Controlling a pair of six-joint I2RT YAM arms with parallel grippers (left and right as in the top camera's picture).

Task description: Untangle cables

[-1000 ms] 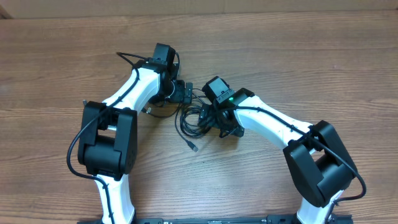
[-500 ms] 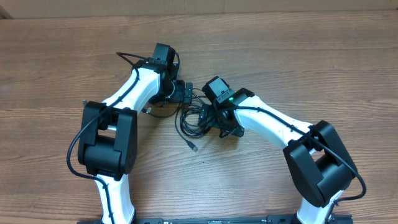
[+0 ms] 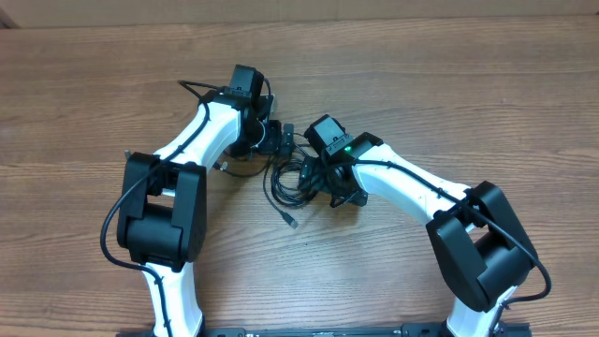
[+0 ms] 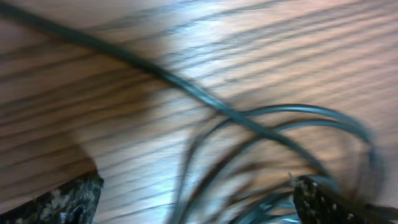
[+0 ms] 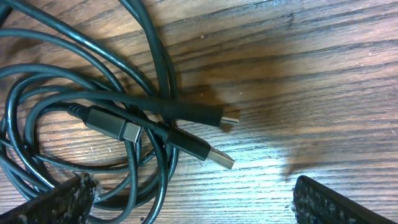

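Note:
The cables (image 3: 279, 183) are thin black cords lying in a loose tangle on the wooden table between the two arms. One silvery plug end (image 3: 292, 223) trails toward the front. My left gripper (image 3: 284, 140) is at the tangle's upper left edge. In the blurred left wrist view the cable loops (image 4: 292, 118) run between its open fingers (image 4: 68, 202). My right gripper (image 3: 314, 178) is low over the tangle's right side. It stands open in the right wrist view, with coiled cables (image 5: 93, 81) and three USB plugs (image 5: 219, 159) ahead of its fingertips (image 5: 339, 202). Nothing is gripped.
A short cable end with a small plug (image 3: 223, 166) lies beside the left arm's forearm (image 3: 201, 136). Bare wood (image 3: 449, 84) surrounds the tangle. Both arm bases (image 3: 159, 211) stand near the front edge.
My left gripper has shifted slightly right toward the tangle, and its view is blurred by motion. The right arm and the cables have not visibly moved.

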